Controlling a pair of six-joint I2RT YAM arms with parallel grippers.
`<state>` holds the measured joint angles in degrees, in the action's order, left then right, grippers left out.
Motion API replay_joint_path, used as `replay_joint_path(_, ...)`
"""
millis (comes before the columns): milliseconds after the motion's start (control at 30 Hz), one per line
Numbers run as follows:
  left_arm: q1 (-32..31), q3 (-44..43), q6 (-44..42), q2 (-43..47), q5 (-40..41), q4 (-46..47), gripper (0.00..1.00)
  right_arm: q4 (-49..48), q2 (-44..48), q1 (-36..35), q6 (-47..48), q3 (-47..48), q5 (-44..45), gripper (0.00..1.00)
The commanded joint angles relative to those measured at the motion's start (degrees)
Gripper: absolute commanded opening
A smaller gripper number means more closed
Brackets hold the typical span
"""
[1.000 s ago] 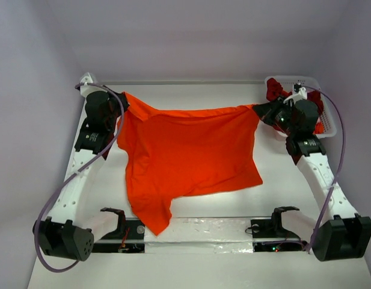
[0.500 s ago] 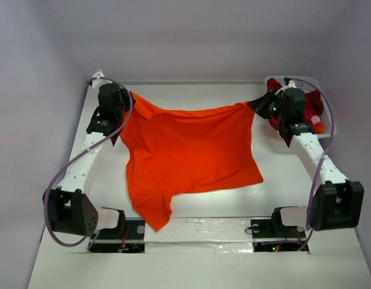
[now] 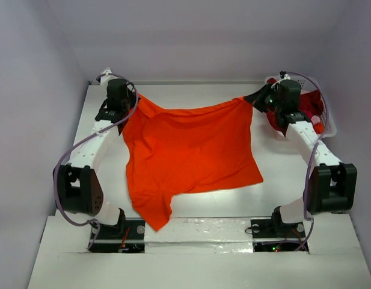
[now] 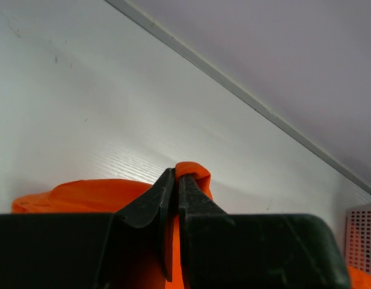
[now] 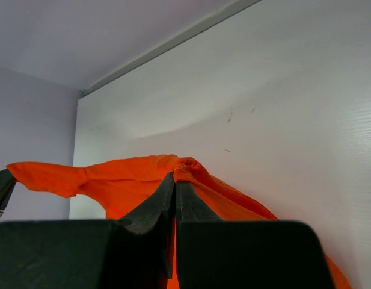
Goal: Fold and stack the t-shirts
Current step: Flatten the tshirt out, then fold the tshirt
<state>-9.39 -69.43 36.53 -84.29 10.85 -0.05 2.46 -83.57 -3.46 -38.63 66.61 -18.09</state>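
The left tool (image 3: 134,102) is clamped on one far corner of the orange t-shirt (image 3: 191,150). In the left wrist view its fingers (image 4: 146,208) press together with a fold of orange cloth pinched at the tips. The right tool (image 3: 253,98) is closed the same way on the opposite far corner, cloth bunched between its tips. The shirt's far edge runs stretched between the two tools, sagging slightly in the middle, and the rest spreads over the white bench (image 3: 173,90) toward the near edge. The dark red t-shirt (image 3: 314,102) lies in the white basket (image 3: 328,127) at the far right, behind the right arm.
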Motion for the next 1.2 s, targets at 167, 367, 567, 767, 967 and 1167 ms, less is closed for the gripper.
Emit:
replay_joint_path(167, 1.8, -5.4, 0.9, -6.0, -1.2, 4.2, 0.0, -0.8, -6.0, -0.4, 0.1, 7.9, -0.3, 0.0)
replay_joint_path(367, 3.9, -10.3, 1.2, -12.2, -2.8, 2.4, 0.0, -0.2, -11.5, -0.4, -0.6, 11.3, 0.2, 0.0)
replay_joint_path(567, 4.5, -13.5, 1.7, -15.6, -3.6, 2.3, 0.0, -1.1, -15.5, -0.4, -2.4, 13.5, -1.2, 0.0)
replay_joint_path(767, 5.0, -16.2, 2.0, -18.4, -4.3, 1.4, 0.0, 0.4, -19.5, -0.4, -2.1, 17.6, -1.8, 0.0)
replay_joint_path(967, 5.7, -19.8, 2.9, -23.4, -6.0, -2.5, 0.0, 1.3, -23.1, -0.4, -2.6, 21.0, -2.4, 0.0)
replay_joint_path(1167, 6.2, -21.0, 2.3, -24.7, -5.2, -3.3, 0.0, 1.4, -24.0, -0.4, -4.1, 21.7, -3.2, 0.0)
